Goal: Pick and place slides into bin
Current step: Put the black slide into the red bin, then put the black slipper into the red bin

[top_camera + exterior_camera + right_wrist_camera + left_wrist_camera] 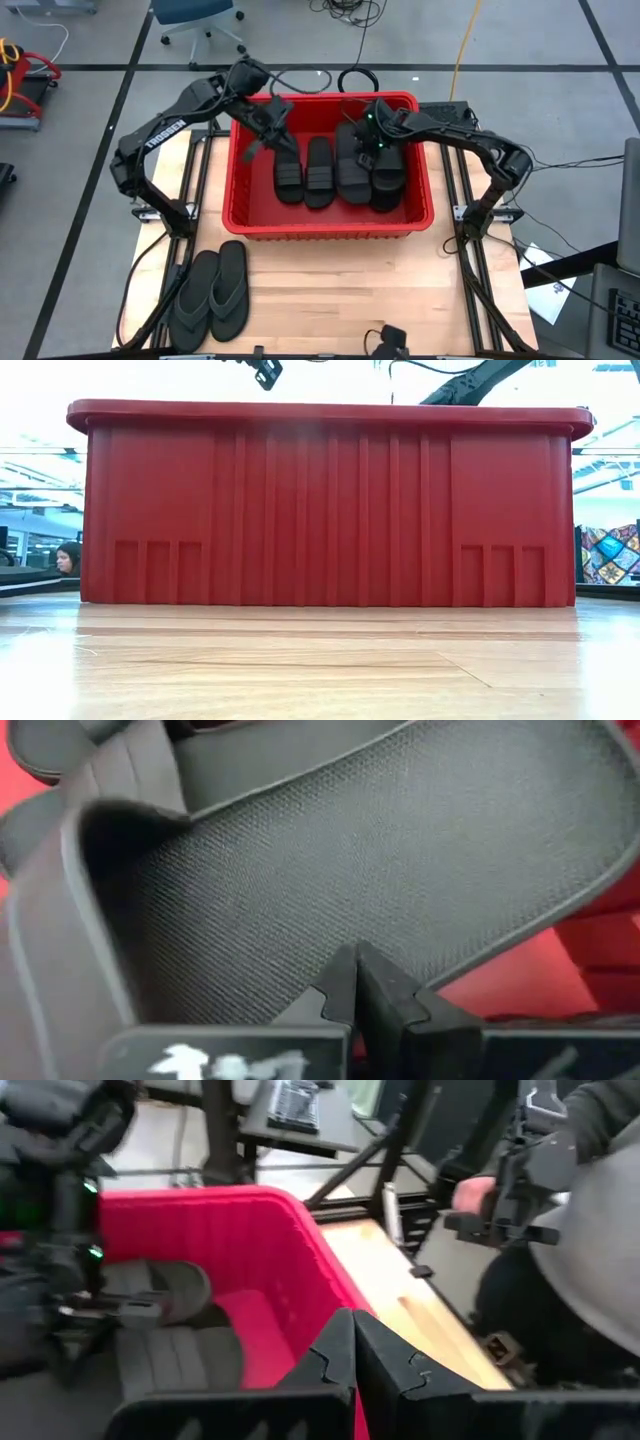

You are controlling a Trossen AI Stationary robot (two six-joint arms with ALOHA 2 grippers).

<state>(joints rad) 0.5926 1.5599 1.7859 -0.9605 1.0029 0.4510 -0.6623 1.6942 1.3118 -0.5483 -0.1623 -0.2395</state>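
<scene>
Setting: robotics lab or test bay, open-plan. Evidence: wooden table (330, 290) on a dark metal frame, standing on a grey floor marked off with black tape lines (120, 95). Loose cables (345, 12) and a yellow cord (465, 40) run across the floor beyond the table; a blue office chair (197, 22) on castors sits nearby. The left wrist view shows a keyboard (295, 1105) on a desk behind the table and a seated person in grey (590, 1220). The low view shows a wide, brightly lit room with another person (68, 558) at a far desk and a patterned panel (610, 555) at the side.
</scene>
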